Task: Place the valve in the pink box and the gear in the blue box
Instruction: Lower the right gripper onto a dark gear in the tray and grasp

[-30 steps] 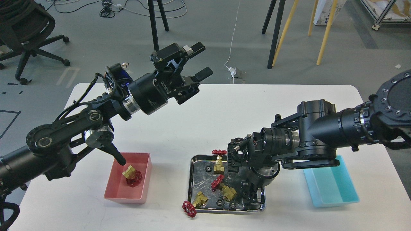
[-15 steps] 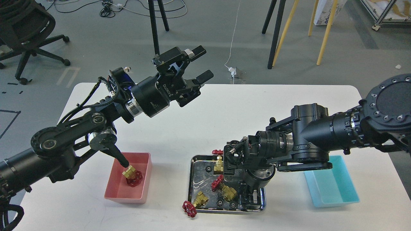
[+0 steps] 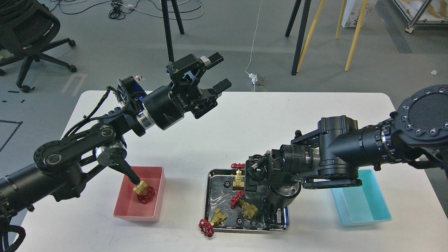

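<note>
Pink box (image 3: 159, 182) at left on the white tabletop (image 3: 224, 119), one valve (image 3: 144, 191) lying in it, red wheel toward me; blue box (image 3: 379, 204) at right, nothing visible inside. Steel tray (image 3: 209, 199) between the two boxes; three more valves there: one upright at the tray's far edge (image 3: 238, 175), one mid-tray (image 3: 245, 205), one near the front-left corner (image 3: 213, 222) with its red wheel hanging over the rim onto the tabletop. Small black gears scattered on the tray floor; one near the far-left corner (image 3: 228, 183), one near the front edge (image 3: 239, 220).

Left hand (image 3: 215, 71) raised well above the tabletop, fingers spread, holding nothing; right hand (image 3: 271, 213) low over the right part of the tray, pointing down; dark against dark, so whether it is spread or closed I cannot tell.

Judgement: the right arm looks to be going for a gear; blue-box half not yet begun.

Risks: gears are tiny and flat on shiny steel, so fingers may skid off or nudge one aside; the mid-tray valve sits just beside the right hand and could be knocked; the overhanging valve could tip off the rim if the tray is jolted.
</note>
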